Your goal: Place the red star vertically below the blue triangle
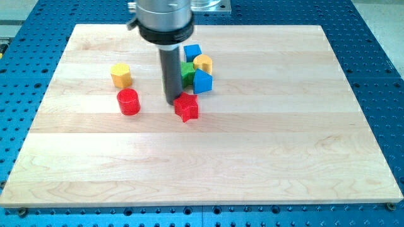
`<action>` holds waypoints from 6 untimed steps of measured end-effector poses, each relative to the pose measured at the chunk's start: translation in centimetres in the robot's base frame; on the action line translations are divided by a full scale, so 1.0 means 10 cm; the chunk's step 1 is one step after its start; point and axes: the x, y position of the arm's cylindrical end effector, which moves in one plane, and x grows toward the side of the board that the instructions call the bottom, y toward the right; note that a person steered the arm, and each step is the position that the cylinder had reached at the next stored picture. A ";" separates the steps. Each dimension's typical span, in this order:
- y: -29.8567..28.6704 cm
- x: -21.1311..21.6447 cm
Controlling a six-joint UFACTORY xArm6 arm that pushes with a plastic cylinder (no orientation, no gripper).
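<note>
The red star (187, 108) lies near the middle of the wooden board (252, 164), just below and a little to the view's left of the blue triangle (202, 82). My tip (172, 101) stands right at the star's upper left edge, touching or nearly touching it. The rod comes down from the view's top and hides part of the cluster behind it.
A green block (187, 70), a blue cube (192, 52) and a yellow block (203, 62) are clustered with the blue triangle. A yellow hexagon (121, 75) and a red cylinder (129, 101) stand to the view's left of the rod.
</note>
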 end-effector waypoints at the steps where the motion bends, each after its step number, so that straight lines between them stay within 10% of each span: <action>1: 0.07 0.52; 6: 0.38 0.53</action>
